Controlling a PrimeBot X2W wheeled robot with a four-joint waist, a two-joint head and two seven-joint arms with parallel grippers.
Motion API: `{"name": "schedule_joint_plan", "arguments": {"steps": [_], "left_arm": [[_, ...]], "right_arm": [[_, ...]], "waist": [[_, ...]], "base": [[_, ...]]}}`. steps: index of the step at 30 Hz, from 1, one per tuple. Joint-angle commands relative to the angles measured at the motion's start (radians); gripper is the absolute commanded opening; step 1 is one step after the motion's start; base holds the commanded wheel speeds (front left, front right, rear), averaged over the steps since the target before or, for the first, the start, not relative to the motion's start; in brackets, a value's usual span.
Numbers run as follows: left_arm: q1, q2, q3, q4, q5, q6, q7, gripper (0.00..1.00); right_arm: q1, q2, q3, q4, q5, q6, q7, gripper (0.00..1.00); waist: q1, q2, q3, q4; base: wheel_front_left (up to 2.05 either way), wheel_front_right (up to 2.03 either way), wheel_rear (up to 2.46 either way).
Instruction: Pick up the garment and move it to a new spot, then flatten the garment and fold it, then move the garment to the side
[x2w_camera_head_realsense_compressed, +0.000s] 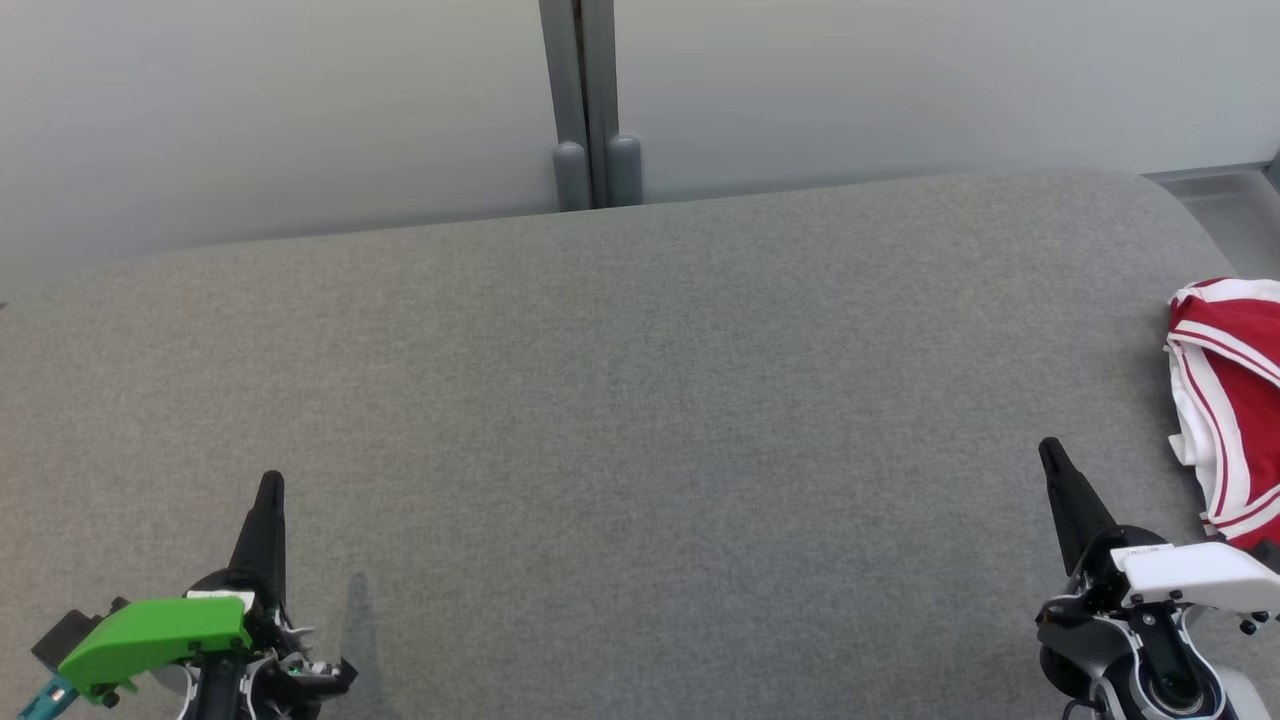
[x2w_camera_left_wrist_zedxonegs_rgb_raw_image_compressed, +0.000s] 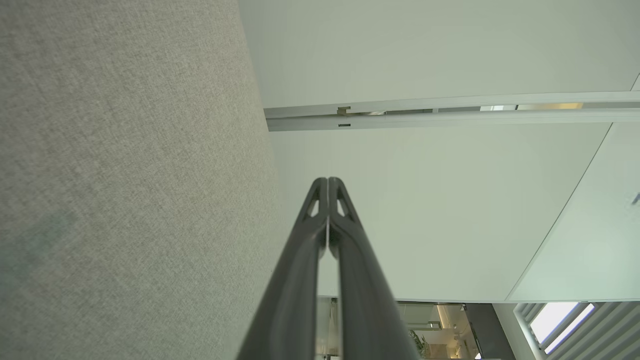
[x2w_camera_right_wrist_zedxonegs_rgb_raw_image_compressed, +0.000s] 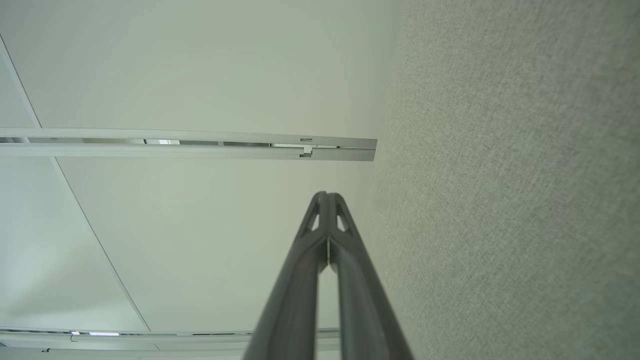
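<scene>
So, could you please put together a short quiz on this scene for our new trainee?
1. True or false: the right end effector is holding the garment.
2. Which is nearer the garment: A, the left end effector, or B, the right end effector?
3. Fill in: in the wrist views, both end effectors are ____ (open or shut).
Key: 1 false, because it is apart from the garment and holds nothing; 2 B; 3 shut.
</scene>
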Motion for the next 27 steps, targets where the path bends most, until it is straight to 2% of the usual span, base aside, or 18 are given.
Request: {"name": "schedule_joint_plan", "arguments": {"steps": [1,27], "left_arm": [[-0.02,0.007,0.004,-0.005,-0.022,-0.006,0.009,0.0],[-0.018,0.007,0.005,-0.006,-0.034,-0.006,0.012,0.0]], "right_arm": [[0.01,-0.006,-0.004,-0.008,0.021,0.0,0.007,0.0],[0.011,-0.006,-0.004,-0.01,0.035,0.0,0.011,0.0]], "waist": [[0.0,0.0,0.0,0.0],[0.0,0.0,-0.001,0.0]], "base": [[0.0,0.0,0.0],[0.0,0.0,0.0]]}}
